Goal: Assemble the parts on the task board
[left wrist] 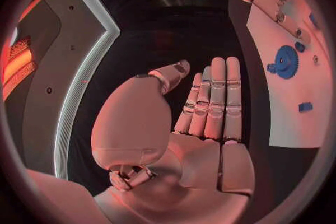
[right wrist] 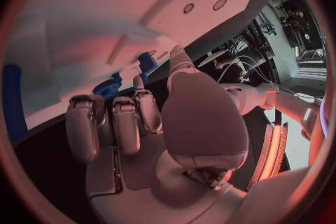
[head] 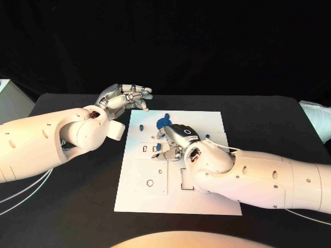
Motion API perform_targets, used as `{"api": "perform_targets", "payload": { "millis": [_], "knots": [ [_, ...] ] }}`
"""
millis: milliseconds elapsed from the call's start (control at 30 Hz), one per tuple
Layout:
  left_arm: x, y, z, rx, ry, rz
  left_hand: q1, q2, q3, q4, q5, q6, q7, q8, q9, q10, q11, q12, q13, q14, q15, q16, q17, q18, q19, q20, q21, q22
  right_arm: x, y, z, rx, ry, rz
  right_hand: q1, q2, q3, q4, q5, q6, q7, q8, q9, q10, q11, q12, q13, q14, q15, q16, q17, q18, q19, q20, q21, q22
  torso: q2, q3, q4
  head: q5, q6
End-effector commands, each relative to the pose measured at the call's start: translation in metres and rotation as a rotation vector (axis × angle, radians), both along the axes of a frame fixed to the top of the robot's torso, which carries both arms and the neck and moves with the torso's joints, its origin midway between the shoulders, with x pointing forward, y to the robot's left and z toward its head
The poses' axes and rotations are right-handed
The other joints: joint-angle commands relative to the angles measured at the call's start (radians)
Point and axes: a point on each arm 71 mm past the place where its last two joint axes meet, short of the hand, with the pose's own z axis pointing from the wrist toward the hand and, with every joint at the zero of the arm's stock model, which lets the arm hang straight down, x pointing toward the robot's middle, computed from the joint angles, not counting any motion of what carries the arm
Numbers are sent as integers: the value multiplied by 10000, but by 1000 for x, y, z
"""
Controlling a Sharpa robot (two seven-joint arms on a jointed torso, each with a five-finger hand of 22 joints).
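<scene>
The white task board (head: pixel 210 199) lies in the middle of the black table. A blue gear (head: pixel 163 123) sits near its far edge, also seen as the gear (left wrist: pixel 285 60) in the left wrist view. Small blue parts (head: pixel 141 126) lie beside it. My right hand (head: pixel 177 138) hovers low over the board's middle, fingers curled down toward a blue part (head: pixel 156 148). In the right wrist view its fingers (right wrist: pixel 115 123) are curled, with blue parts beyond them; a grip cannot be made out. My left hand (head: pixel 126 96) is off the board's far left corner, fingers (left wrist: pixel 213 95) straight, holding nothing.
The board has several cut-outs and holes (head: pixel 150 183) in its near half. A white box (head: pixel 1 101) stands at the table's left edge and a pale object (head: pixel 324 119) at the right edge. Cables (head: pixel 9 199) run along the near left.
</scene>
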Motion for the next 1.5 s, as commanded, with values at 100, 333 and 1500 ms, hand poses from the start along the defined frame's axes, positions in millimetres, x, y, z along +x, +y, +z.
{"api": "perform_targets", "payload": {
  "millis": [100,333,1500],
  "knots": [
    [0,-1,1,-39,-67,-154,-29,17,42,-8,29,-56,-3,-38,15,-87,-12,-30,16,-45,0,37,7,37,-53,16,58,9,-4,-4,10,537,-369,103,128,57,0,-5,143,-50,-2,-39,-27,-50,19,-19,587,1002,76,-12,2478,190,560,73,-40,1904,-13,4,-24,-10,51],
    [1,-2,-2,559,-5,-384,-98,-28,-4,0,28,-141,65,-89,4,-77,18,3,32,13,16,117,26,37,-86,32,125,48,-6,-19,32,1455,-675,366,248,310,223,-25,564,220,-74,120,-35,35,-38,64,631,988,38,-37,2431,175,600,59,22,1956,-73,26,-20,-34,177],
    [5,-44,-36,12322,2055,-4222,-2245,-214,-790,2433,27,-898,-784,4043,2287,-984,-875,8839,6029,4155,-795,7647,7143,-615,3297,-700,4986,5165,68,-182,98,4943,1703,-2480,1583,714,1280,-101,2459,184,-119,446,-175,-230,-109,-106,370,938,-45,-134,2268,370,230,-42,-866,1400,-498,294,-54,201,-106]
  ]
}}
